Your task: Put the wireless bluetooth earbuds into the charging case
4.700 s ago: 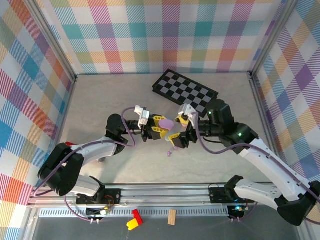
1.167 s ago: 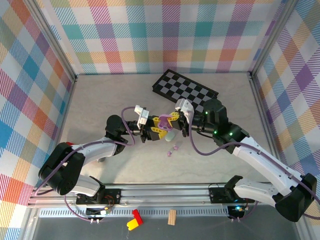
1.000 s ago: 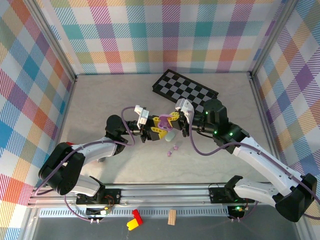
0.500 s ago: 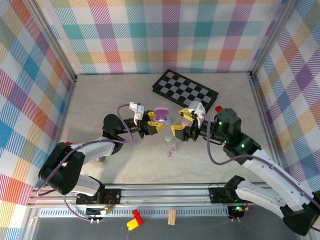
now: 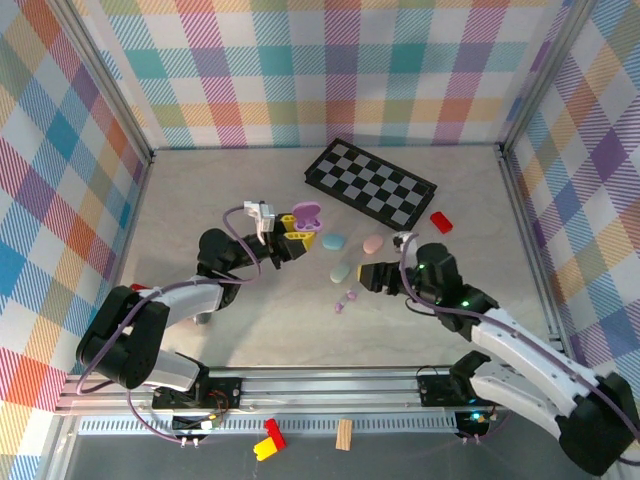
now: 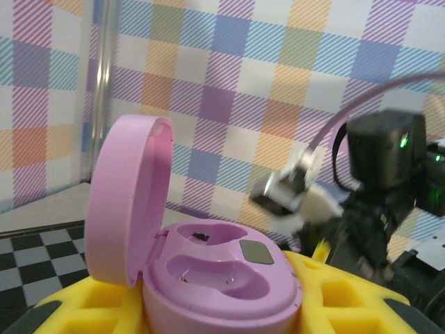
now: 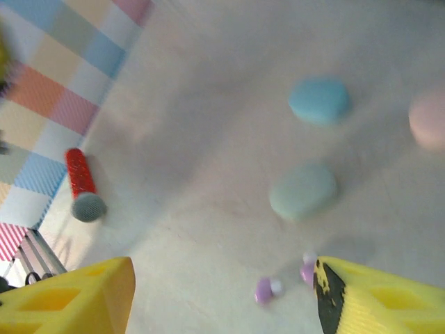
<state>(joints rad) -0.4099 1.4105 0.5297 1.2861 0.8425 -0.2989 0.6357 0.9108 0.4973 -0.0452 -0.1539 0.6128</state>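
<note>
My left gripper [image 5: 299, 227] is shut on a purple charging case [image 5: 306, 213], held above the table. In the left wrist view that case [image 6: 221, 273] sits between the yellow fingers [image 6: 346, 303] with its lid [image 6: 127, 200] swung open and both wells empty. Two tiny purple earbuds [image 5: 350, 296] [image 5: 339, 306] lie on the table. My right gripper [image 5: 370, 273] hangs open just right of them. The right wrist view shows one earbud [image 7: 264, 290] between the spread yellow fingers [image 7: 73, 298] and the other earbud [image 7: 307, 271] against the right finger.
Three shut cases lie near the middle: blue [image 5: 333, 241], pink [image 5: 373, 243], green [image 5: 341, 272]. A checkerboard [image 5: 370, 182] lies at the back, with a red block [image 5: 441, 222] beside it. A red cylinder with a grey tip [image 7: 82, 184] lies near the left wall.
My right gripper has partly closed, left the purple case and pulled back right and down beside the earbuds. My left gripper has carried the case back and left, its lid now open.
</note>
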